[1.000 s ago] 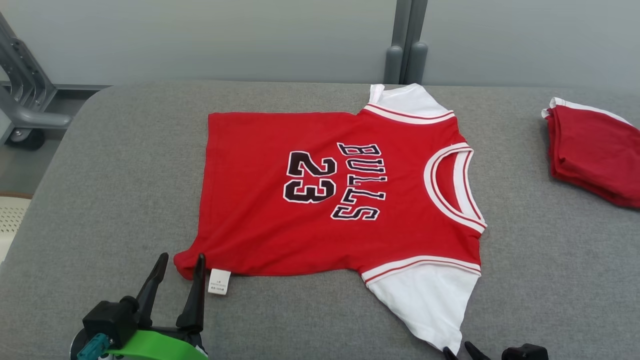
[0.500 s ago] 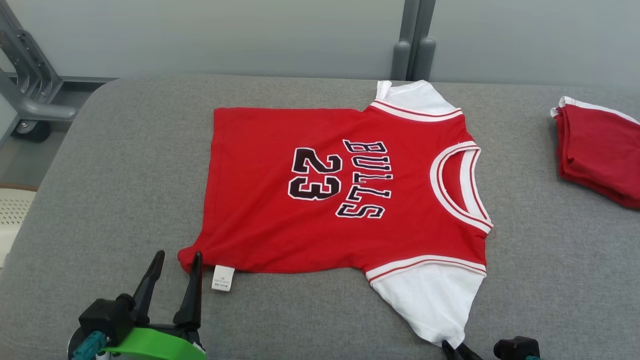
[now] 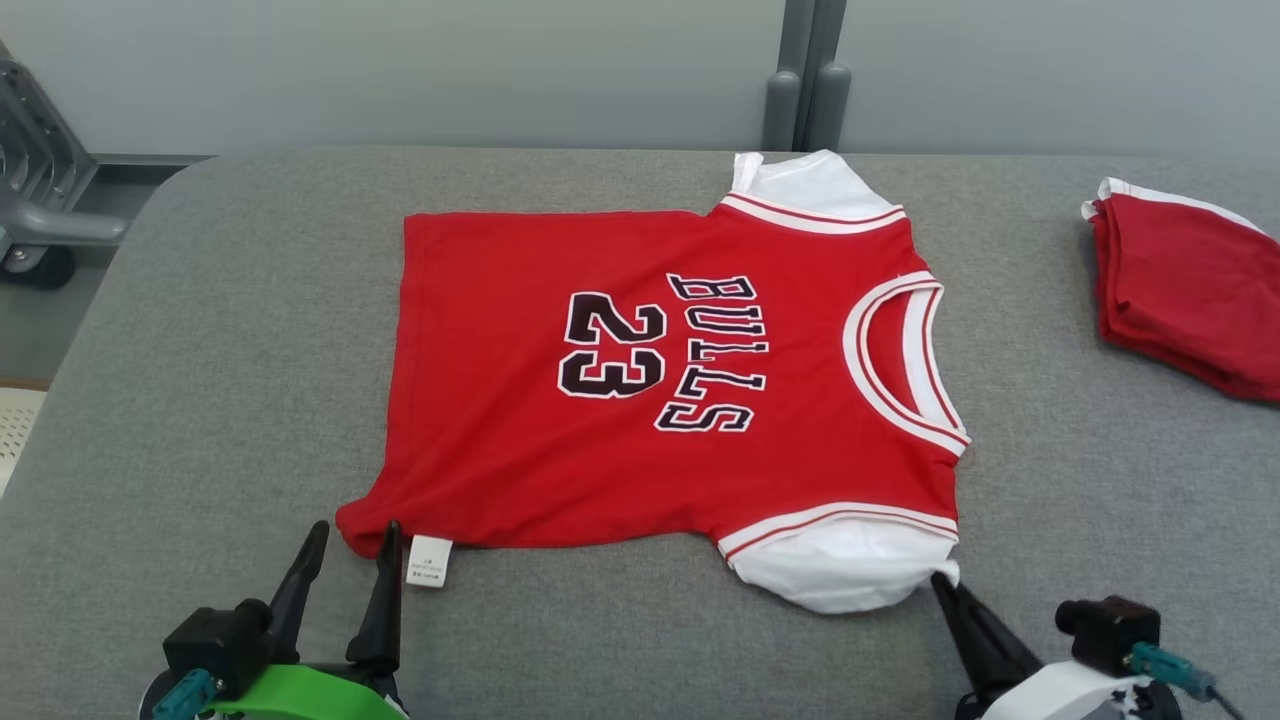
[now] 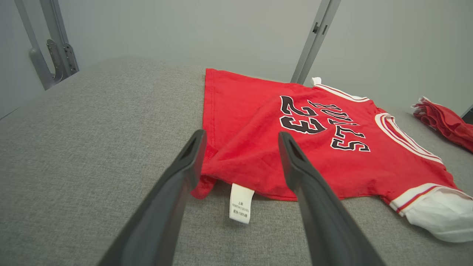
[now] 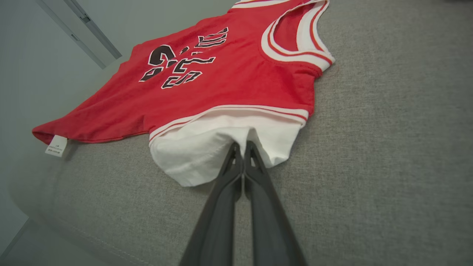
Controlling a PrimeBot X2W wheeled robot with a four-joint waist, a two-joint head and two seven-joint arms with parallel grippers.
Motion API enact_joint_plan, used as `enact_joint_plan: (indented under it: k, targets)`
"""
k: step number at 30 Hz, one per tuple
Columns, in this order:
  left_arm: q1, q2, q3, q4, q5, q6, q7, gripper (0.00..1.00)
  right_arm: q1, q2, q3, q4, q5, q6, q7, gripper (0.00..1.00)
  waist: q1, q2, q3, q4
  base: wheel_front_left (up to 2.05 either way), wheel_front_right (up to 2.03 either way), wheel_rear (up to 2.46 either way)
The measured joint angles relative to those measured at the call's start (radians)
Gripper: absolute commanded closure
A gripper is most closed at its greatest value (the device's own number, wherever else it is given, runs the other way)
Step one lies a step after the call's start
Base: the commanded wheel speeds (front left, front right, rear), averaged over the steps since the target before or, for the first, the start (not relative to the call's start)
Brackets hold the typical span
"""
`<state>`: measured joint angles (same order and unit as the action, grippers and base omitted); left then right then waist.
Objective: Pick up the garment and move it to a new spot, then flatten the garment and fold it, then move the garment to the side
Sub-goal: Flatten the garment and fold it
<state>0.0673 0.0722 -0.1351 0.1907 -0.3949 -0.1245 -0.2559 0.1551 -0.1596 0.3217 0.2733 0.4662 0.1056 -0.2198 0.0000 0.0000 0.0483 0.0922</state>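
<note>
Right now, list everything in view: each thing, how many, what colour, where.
jersey: one, red, black "BULLS 23", spread mid-table
near sleeve: one, white, bunched at the jersey's near edge
far sleeve: one, white, far edge
care label: one, white, near hem corner
folded clothes: one pile, red, white trim, table's right side
table: one, grey, padded
metal frame: one, grey, far left
post: one, grey, against the back wall
left tool: one, dark fingers, open at the hem corner
right tool: one, dark fingers, shut on the near sleeve
</note>
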Motion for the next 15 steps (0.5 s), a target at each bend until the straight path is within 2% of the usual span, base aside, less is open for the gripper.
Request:
enact_joint_plan:
  k: [6,11,15]
  targets:
    - [0.000,0.000,-0.029,0.035,0.000,0.000,0.000,0.00,-0.008,-0.088,-0.059,-0.081,0.006,0.004,-0.001,1.00,0.0000,0.0000,0.006,-0.029,0.00,0.00,0.00]
    - [0.000,0.000,-0.044,0.061,-0.004,0.000,0.001,0.00,-0.009,-0.116,-0.096,-0.115,0.025,0.008,-0.001,1.00,0.0000,0.0000,0.008,-0.047,0.00,0.00,0.00]
    - [-0.004,-0.001,-0.100,0.090,-0.005,0.000,0.022,0.00,-0.009,-0.139,-0.116,-0.138,0.036,0.008,-0.001,1.00,0.0000,0.0000,0.008,-0.059,0.00,0.00,0.00]
